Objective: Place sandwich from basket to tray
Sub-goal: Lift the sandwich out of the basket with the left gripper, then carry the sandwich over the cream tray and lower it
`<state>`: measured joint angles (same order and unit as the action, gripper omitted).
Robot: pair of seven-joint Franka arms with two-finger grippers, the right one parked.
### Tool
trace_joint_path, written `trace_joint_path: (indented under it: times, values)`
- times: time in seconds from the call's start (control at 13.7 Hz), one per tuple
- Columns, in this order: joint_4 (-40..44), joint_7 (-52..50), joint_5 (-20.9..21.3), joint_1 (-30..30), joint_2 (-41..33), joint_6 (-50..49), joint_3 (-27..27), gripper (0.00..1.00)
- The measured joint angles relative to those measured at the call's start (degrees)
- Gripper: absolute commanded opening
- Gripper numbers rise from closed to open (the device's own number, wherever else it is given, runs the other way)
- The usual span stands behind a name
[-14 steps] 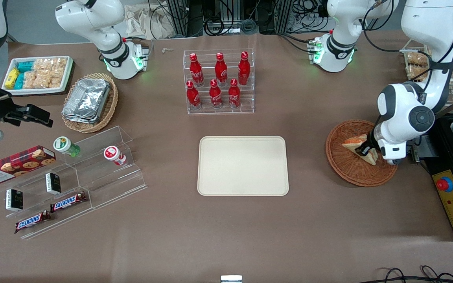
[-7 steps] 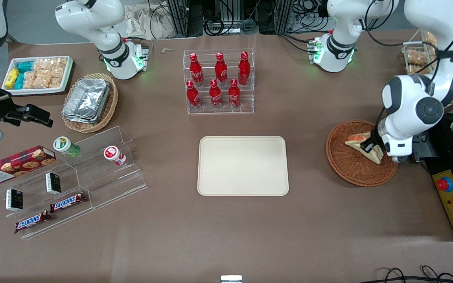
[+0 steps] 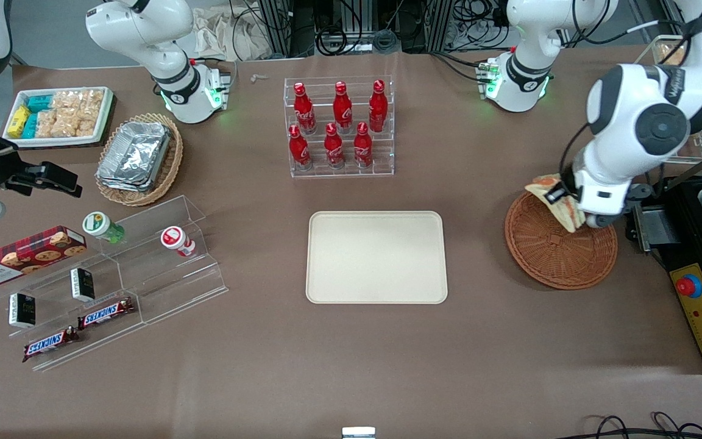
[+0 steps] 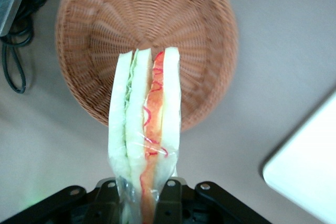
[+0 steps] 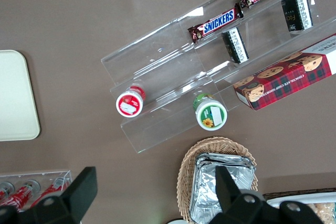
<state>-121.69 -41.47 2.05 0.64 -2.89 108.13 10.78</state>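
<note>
My gripper is shut on the sandwich and holds it in the air above the basket's edge farthest from the front camera. In the left wrist view the wrapped sandwich stands on edge between the two fingers, white bread outside, green, orange and red layers showing, with the reddish-brown wicker basket empty beneath it. The cream-beige tray lies empty at the table's middle, toward the parked arm's end from the basket; one corner of the tray shows in the wrist view.
A clear rack of red cola bottles stands farther from the front camera than the tray. A black unit with a red button sits beside the basket at the working arm's end. Foil containers in a tan basket, snack tray and acrylic shelves lie toward the parked arm's end.
The gripper has risen out of the basket with the sandwich, moving away from the front camera. The basket now lies empty.
</note>
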Motion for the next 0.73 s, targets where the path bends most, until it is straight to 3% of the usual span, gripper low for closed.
trace_joint_path:
  times: [0.36, 0.73]
  values:
    - [3.0, 2.3, 0.0, 0.2, 0.1, 0.1, 10.4, 0.00]
    - [3.3, 8.3, -0.1, 0.3, 2.2, 6.4, 15.8, 0.00]
